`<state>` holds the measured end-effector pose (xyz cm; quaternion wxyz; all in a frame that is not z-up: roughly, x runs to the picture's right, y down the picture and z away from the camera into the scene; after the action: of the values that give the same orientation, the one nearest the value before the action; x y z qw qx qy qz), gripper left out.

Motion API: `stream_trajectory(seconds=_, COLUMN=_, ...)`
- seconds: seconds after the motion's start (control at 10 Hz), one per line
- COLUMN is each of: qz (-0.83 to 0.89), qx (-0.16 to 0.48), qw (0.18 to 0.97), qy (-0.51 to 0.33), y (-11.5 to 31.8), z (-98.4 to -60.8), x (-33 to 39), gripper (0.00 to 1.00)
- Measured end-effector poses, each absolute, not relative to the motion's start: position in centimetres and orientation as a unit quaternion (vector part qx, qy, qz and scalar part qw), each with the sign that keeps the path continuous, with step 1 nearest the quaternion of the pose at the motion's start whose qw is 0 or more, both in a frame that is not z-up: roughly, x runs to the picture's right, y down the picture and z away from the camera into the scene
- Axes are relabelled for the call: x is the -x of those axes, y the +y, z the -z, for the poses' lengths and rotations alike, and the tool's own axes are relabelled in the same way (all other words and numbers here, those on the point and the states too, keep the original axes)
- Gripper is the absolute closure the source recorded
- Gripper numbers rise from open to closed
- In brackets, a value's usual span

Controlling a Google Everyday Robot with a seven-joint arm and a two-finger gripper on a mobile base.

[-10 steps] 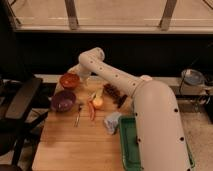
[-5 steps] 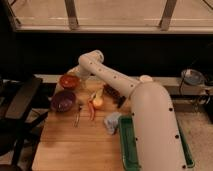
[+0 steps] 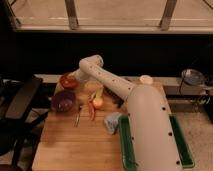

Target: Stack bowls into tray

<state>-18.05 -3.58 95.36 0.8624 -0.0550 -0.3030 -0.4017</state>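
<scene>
Camera view gives you the orange-red bowl at the far left of the wooden table. The purple bowl, glossy inside, sits just in front of it. The green tray lies at the right, largely under the arm. Your gripper is at the orange-red bowl's right rim, jaws spread wide; contact cannot be made out.

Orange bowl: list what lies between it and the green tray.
The gripper is at the orange bowl. Toward the tray lie a yellowish fruit, a red pepper and a grey cloth by the tray's rim; the arm covers much of it.
</scene>
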Motion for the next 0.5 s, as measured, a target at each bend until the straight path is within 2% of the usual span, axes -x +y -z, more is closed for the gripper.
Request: stream_trajectory(seconds=0.5, qz=0.373, qx=0.066, qw=0.867, qy=-0.323, y=-2.1, z=-97.9, x=18.6, gripper=0.21)
